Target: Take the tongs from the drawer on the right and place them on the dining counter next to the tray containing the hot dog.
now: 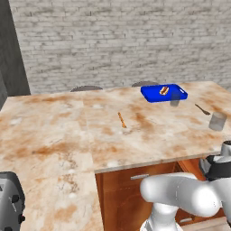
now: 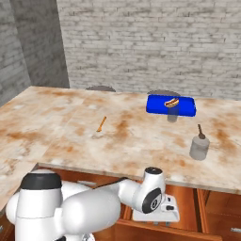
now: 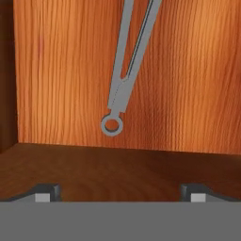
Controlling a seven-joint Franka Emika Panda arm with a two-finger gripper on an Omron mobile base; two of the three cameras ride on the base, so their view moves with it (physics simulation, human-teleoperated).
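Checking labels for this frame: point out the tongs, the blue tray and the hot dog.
tongs (image 3: 123, 84): hand view, on the flat grey neck just above the ring end.
blue tray (image 2: 185, 108): right base view, on its near side wall.
hot dog (image 2: 172, 101): right base view, on the middle of the bun.

The slim grey metal tongs (image 3: 123, 70) look matt and smooth, with a ring at one end. They lie on the drawer's orange-brown wooden floor (image 3: 188, 84), smooth with streaked grain. The large beige stone dining counter (image 1: 90, 131) is marbled rust-orange and softly polished. The bright blue rectangular tray (image 2: 170, 105) looks like smooth, slightly glossy plastic. The far wall (image 1: 117, 40) is rough pale brick.
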